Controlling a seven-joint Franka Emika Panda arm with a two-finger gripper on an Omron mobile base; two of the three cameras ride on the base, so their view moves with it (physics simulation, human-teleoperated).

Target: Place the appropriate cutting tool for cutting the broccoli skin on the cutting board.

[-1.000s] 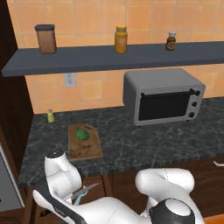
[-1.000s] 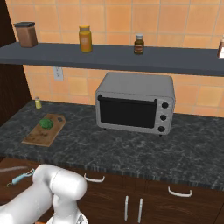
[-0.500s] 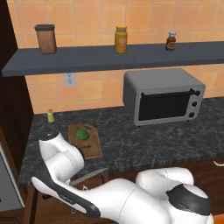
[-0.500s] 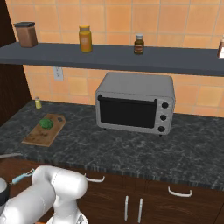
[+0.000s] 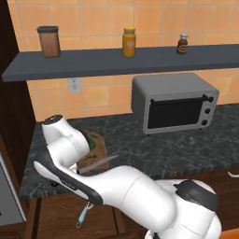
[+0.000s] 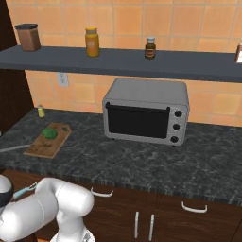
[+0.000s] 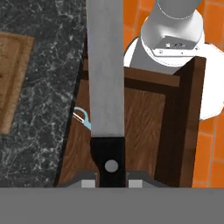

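Note:
My gripper is shut on the black handle of the knife, whose long silver blade runs up the middle of the hand view. That blade sticks out from behind my arm just over the front of the cutting board. In the right base view the blade tip lies left of the brown board. The dark green broccoli sits on the board's far end. The board's edge also appears at the left of the hand view.
A light-blue peeler lies low in front of the counter, inside the open wooden drawer. A toaster oven stands right of the board. A small yellow bottle stands by the wall. The shelf above carries jars.
The arm has risen from below the counter edge, lifting the knife up and toward the cutting board. Board, broccoli and peeler have stayed where they were.

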